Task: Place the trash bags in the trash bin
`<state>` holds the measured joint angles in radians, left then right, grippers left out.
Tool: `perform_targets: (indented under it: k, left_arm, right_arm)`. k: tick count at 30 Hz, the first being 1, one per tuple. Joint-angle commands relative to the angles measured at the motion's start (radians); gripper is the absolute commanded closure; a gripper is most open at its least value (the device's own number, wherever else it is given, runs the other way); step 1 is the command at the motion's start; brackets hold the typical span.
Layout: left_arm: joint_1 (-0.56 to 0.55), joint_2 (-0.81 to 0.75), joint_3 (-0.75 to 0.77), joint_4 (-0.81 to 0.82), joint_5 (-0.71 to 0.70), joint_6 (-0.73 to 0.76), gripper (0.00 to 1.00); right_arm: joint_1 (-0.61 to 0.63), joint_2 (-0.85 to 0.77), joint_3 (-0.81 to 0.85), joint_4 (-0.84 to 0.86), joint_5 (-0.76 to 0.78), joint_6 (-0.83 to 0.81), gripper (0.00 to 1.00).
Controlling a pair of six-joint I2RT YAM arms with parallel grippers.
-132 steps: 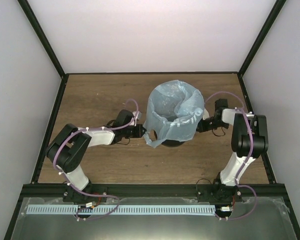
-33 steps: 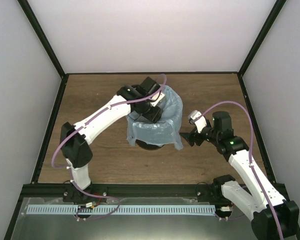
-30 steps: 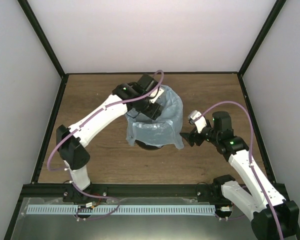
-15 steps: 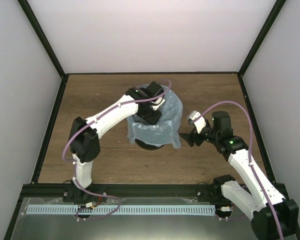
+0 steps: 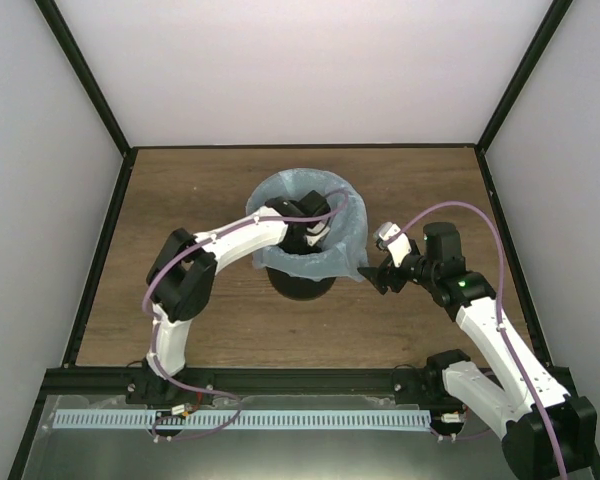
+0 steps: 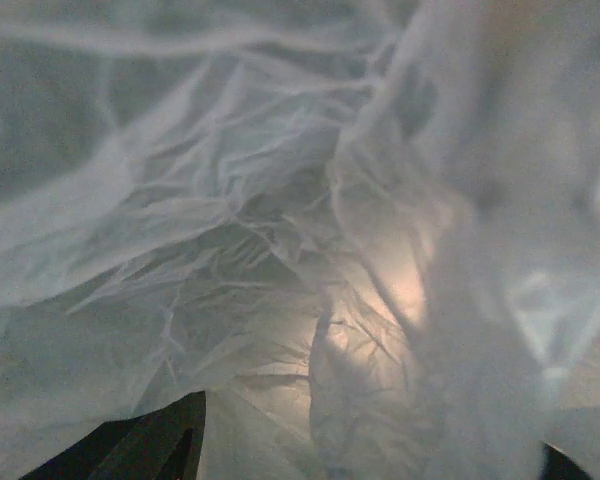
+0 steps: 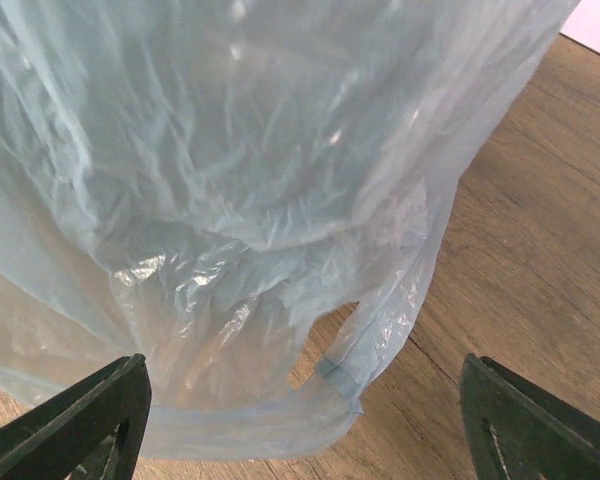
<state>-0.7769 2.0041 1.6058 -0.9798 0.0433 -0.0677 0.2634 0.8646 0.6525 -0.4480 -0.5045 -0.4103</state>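
Observation:
The light-blue trash bag (image 5: 332, 258) lines the black trash bin (image 5: 302, 288), its edge folded out over the rim. My left gripper (image 5: 315, 233) reaches down inside the bin's mouth. In the left wrist view crumpled bag film (image 6: 280, 200) fills the frame, and one dark fingertip (image 6: 160, 452) shows at the lower left, far from the other corner, so the jaws stand open. My right gripper (image 5: 369, 277) is open just right of the bin. A handle loop (image 7: 380, 340) of the bag (image 7: 230, 150) hangs ahead of the right gripper (image 7: 300, 430), between its fingers (image 7: 80, 420), untouched.
The bin stands mid-table on brown wood (image 5: 180, 200). White walls with black frame posts (image 5: 115, 210) close in the back and both sides. Bare wood (image 7: 540, 200) lies to the right of the bag.
My left arm has dropped from above the bin into its mouth, pushing the bag down inside. The bag's rim now sits higher round the bin. The right arm has risen.

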Motion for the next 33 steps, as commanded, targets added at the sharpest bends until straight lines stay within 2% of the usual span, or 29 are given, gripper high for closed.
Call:
perform_targets:
  k: [1,11,16,23,26,28,30,33]
  left_arm:
    - [-0.002,0.047,-0.015,0.039,0.068,0.012,0.44]
    - [-0.002,0.116,-0.032,0.055,0.082,-0.002,0.44]
    - [-0.002,0.15,-0.046,0.039,-0.006,-0.03,0.45]
    - [-0.002,0.15,-0.072,0.054,-0.013,-0.05,0.45]
    - [-0.002,0.159,-0.07,0.045,-0.062,-0.06,0.45]
    - [-0.003,0.177,-0.057,0.017,-0.17,-0.085,0.44]
    - [-0.004,0.186,-0.051,-0.003,-0.207,-0.089,0.44]
    - [-0.004,0.154,-0.069,0.036,-0.076,-0.065,0.44]
  right_arm:
    - [-0.001,-0.005,0.001,-0.011,-0.015,-0.016,0.14]
    - [-0.002,-0.012,-0.001,-0.01,-0.017,-0.019,0.14]
    - [-0.001,-0.011,-0.001,-0.01,-0.019,-0.019,0.14]
    - [-0.001,-0.012,-0.001,-0.011,-0.019,-0.021,0.14]
    - [-0.001,-0.012,-0.001,-0.011,-0.019,-0.022,0.14]
    - [-0.001,-0.012,-0.001,-0.012,-0.019,-0.021,0.14]
    - [0.0,-0.012,-0.001,-0.011,-0.019,-0.021,0.14]
    - [-0.001,-0.011,-0.001,-0.012,-0.019,-0.022,0.14]
